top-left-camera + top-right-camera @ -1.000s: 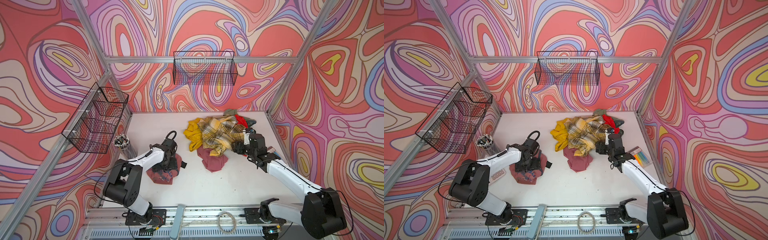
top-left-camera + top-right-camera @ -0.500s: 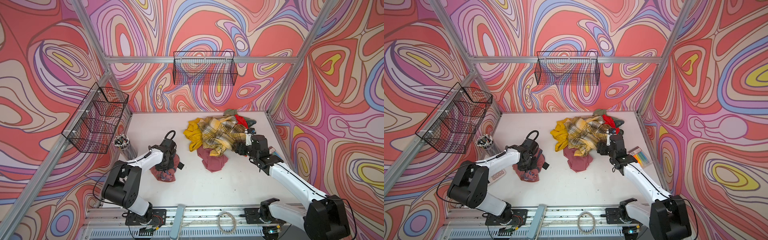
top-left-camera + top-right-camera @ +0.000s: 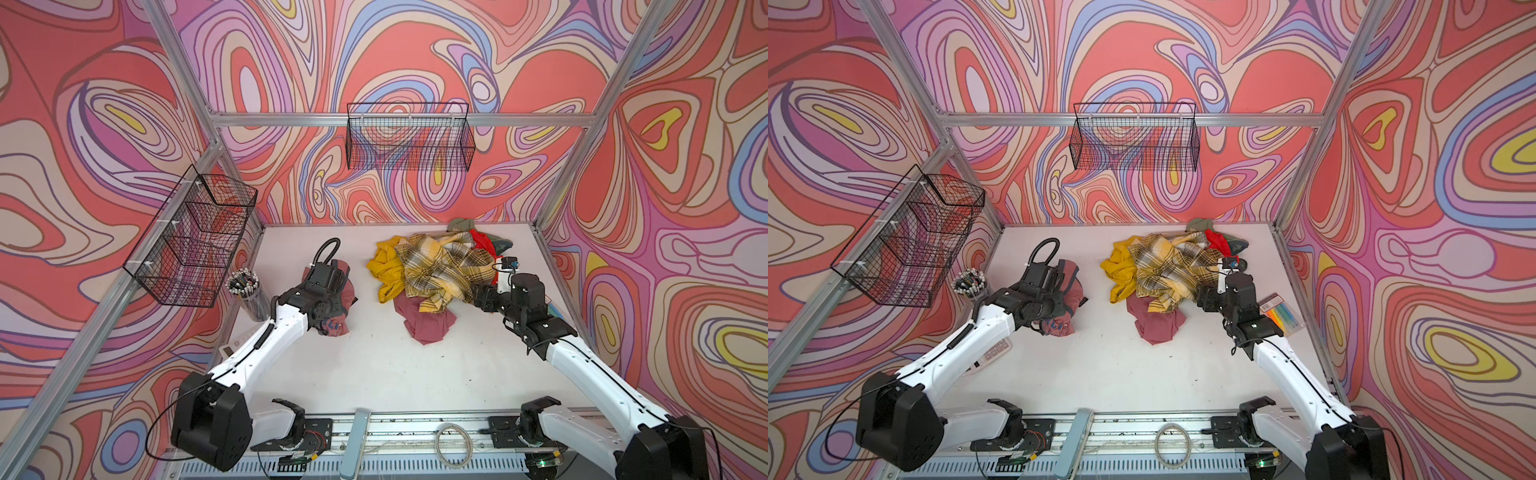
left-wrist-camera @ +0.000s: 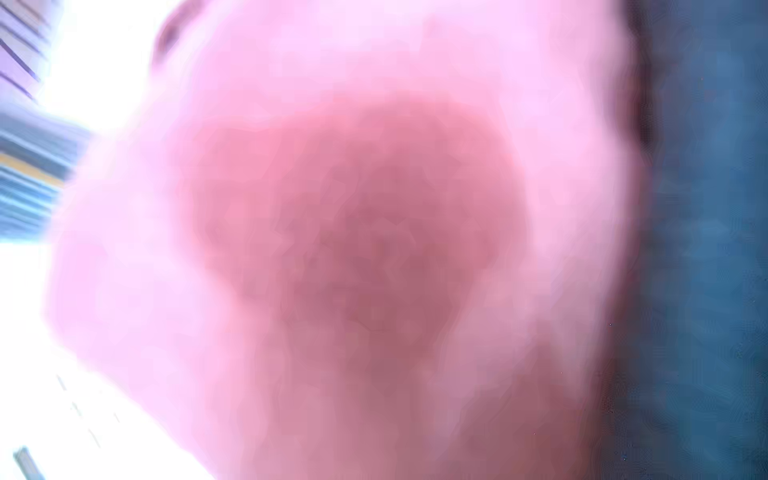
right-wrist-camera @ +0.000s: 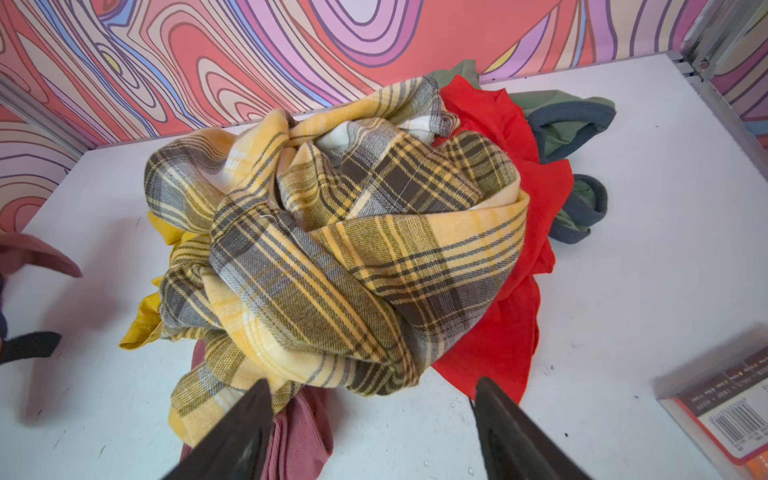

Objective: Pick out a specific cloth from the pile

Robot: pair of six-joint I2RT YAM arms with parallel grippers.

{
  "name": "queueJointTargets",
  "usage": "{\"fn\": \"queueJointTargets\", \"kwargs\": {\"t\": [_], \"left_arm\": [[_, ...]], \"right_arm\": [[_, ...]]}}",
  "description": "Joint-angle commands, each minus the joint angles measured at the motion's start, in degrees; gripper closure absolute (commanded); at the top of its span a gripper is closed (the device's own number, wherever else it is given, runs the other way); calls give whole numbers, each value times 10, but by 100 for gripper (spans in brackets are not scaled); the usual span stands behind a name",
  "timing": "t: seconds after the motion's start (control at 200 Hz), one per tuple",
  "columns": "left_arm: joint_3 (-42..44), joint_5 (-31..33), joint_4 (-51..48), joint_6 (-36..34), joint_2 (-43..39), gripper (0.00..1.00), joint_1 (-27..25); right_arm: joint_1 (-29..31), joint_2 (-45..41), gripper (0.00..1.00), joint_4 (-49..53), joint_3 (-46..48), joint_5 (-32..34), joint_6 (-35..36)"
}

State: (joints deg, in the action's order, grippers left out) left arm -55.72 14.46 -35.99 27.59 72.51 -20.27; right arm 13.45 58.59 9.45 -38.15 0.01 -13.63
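- L gripper (image 3: 328,307) is lifting the cloth (image 3: 340,327), a pink tee w/ blue print, bunched above the table (image 3: 374,374). I can't tell how far its fingers are parted, but they most likely hold it.
- L wrist cam: pink fabric & grey-blue trim (image 4: 706,249) fill the lens.
- R gripper (image 5: 372,386) gapes wide, empty. The plaid shirt (image 5: 332,249) atop the pile (image 3: 440,270) lies just ahead of its fingertips.
- The cloth lies well apart from the R fingers.

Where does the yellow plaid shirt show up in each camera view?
Top view: plaid shirt right of centre.
Top view: plaid shirt near centre.
Left wrist: not in it.
Right wrist: plaid shirt fills the centre.
Shared landmark: red cloth against its side.
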Motion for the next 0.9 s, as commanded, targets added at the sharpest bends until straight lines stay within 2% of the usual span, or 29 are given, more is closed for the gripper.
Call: {"fn": "queueJointTargets", "kwargs": {"t": [0.0, 0.351, 0.546, 0.746, 0.896], "left_arm": [[-25, 56, 31, -33, 10, 100, 7], [-137, 17, 67, -72, 188, 100, 91], [-236, 9, 25, -102, 312, 100, 108], [-246, -16, 54, -103, 352, 100, 116], [-272, -9, 31, -138, 384, 100, 116]], "right_arm": [[-3, -8, 21, 1, 1, 0, -1], [-3, -23, 21, 31, -10, 13, 2], [-2, -31, 21, 20, 9, 33, 12], [-2, -43, 20, 6, 19, 47, 42], [-2, -48, 20, -4, 26, 52, 51]]}}
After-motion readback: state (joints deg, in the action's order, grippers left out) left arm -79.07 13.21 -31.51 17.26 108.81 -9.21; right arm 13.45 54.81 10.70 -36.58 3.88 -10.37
